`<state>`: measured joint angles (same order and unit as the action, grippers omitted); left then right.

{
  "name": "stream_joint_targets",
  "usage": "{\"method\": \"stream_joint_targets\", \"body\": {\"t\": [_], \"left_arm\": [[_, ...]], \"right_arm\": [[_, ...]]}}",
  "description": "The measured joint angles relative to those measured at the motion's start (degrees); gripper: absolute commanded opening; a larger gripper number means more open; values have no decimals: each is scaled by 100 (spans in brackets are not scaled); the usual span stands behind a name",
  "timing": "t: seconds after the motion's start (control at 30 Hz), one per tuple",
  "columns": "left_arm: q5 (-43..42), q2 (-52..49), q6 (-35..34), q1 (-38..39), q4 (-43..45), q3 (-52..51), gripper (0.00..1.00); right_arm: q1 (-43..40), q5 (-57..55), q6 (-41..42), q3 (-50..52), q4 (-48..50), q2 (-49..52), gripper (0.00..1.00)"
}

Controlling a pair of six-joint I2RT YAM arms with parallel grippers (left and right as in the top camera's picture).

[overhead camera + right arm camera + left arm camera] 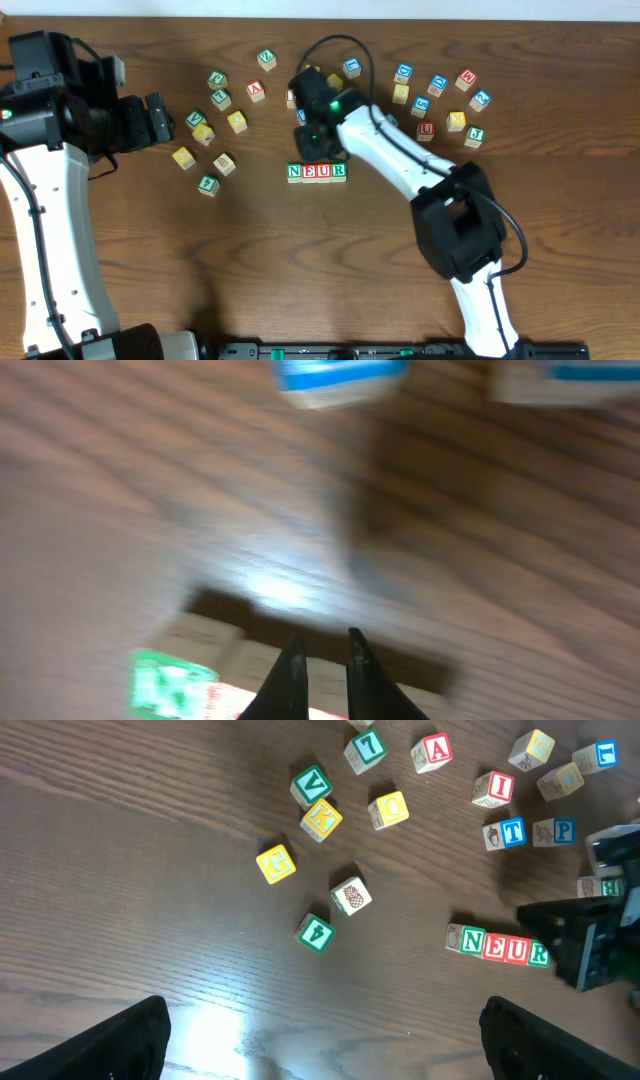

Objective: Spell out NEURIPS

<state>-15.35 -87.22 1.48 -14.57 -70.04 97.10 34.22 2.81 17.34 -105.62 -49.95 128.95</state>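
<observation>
Four cubes stand in a row reading N (293,172), E (308,172), U (323,172), R (338,171); the row also shows in the left wrist view (505,948). My right gripper (322,150) hovers just behind the row, fingers (320,660) shut and empty over the cubes, whose green face (165,685) is blurred. A red I cube (494,788) and a blue P cube (563,831) lie behind the row. Several yellow-faced cubes (276,863) lie to the left. My left gripper (160,118) is open and empty at far left.
Loose cubes with other letters lie scattered at back left (220,98) and back right (437,85). A blue T cube (510,832) sits next to the P. The right arm (400,160) reaches across the centre right.
</observation>
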Motion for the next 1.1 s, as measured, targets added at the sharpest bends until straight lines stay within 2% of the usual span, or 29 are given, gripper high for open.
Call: {"method": "stream_joint_targets", "body": {"t": [0.33,0.53,1.1], "left_arm": [[0,0,0,0,0,0,97],[0,0,0,0,0,0,98],[0,0,0,0,-2,0,98]], "right_arm": [[-973,365,9,-20,-774,0,8],[-922,483,-2,-11,-1178,0,8],[-632,579,-2,385,-1180,0,8]]}}
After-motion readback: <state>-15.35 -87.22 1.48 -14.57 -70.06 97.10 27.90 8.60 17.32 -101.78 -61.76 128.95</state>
